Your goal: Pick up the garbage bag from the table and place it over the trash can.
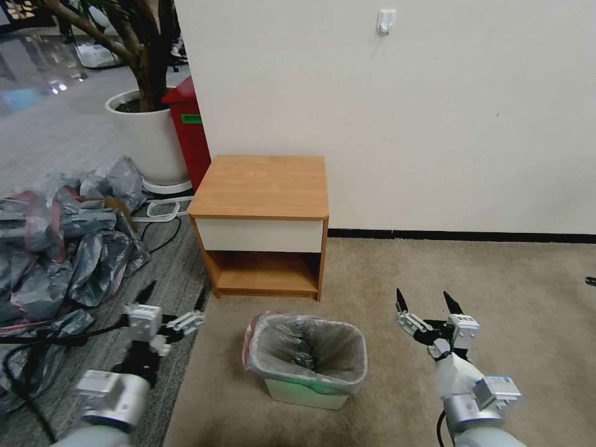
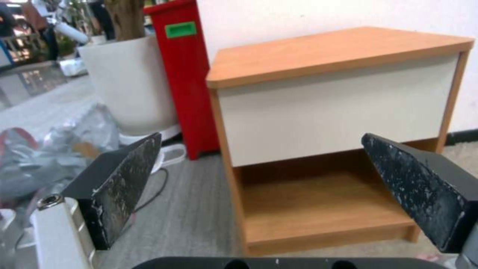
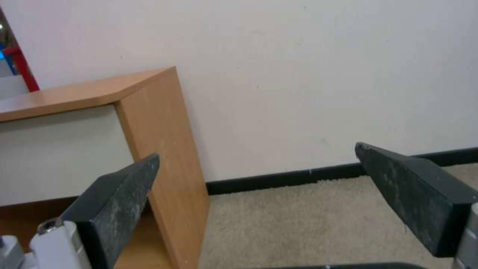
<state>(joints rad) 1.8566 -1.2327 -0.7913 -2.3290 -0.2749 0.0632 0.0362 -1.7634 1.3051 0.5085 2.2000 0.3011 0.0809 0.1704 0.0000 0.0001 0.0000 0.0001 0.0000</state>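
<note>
The garbage bag (image 1: 307, 349), thin grey plastic with a pink band, lines the cream trash can (image 1: 305, 395) and folds over its rim. The can stands on the carpet in front of the wooden table (image 1: 261, 186), whose top is bare. My left gripper (image 1: 174, 305) hangs open and empty to the left of the can. My right gripper (image 1: 423, 299) hangs open and empty to its right. In the left wrist view the open left gripper (image 2: 261, 138) faces the table (image 2: 338, 48). In the right wrist view the open right gripper (image 3: 257, 151) faces the table's side (image 3: 164, 123) and the wall.
A heap of grey-and-pink bags (image 1: 56, 242) covers the floor at left, with black cables beside it. A tall red bin (image 1: 189, 130) and a white plant pot (image 1: 149, 136) stand behind the table's left. Open carpet (image 1: 472, 267) lies to the right.
</note>
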